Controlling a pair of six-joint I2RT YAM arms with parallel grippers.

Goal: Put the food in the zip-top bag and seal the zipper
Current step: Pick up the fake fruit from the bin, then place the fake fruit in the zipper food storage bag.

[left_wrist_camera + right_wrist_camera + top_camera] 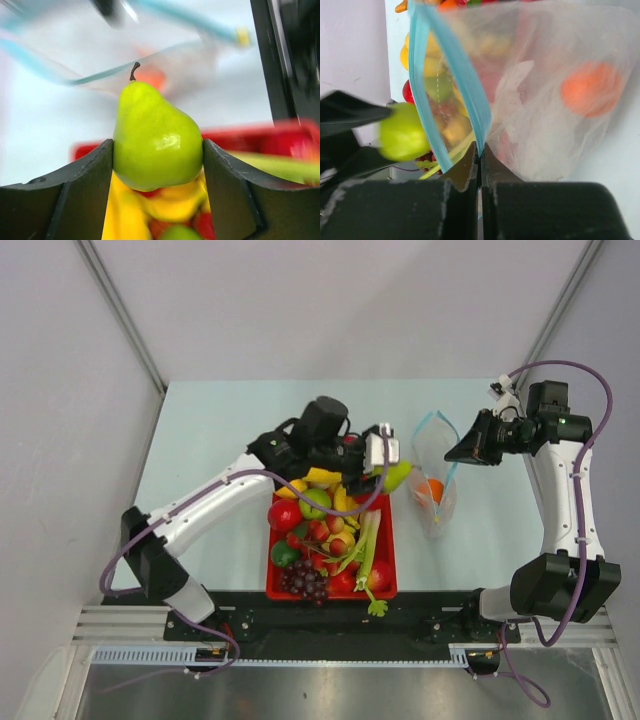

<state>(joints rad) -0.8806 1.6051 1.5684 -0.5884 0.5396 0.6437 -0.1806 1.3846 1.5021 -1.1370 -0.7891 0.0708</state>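
Observation:
My left gripper (158,155) is shut on a green pear (156,137), held above the far right corner of the red tray (275,592); from above the pear (397,475) points toward the zip-top bag (437,480). My right gripper (480,152) is shut on the bag's blue-teal zipper strip (465,85), holding the clear bag's mouth open. An orange fruit (590,89) lies inside the bag, also seen from above (431,491). The pear shows left of the mouth in the right wrist view (402,132). Other food, such as a red fruit (284,515) and grapes (305,579), fills the tray.
A green celery-like stalk (369,548) lies in the tray's right half, its leafy end over the near edge. The pale table (200,440) stretches left and behind. Grey walls close in on both sides. A black rail (330,625) runs along the near edge.

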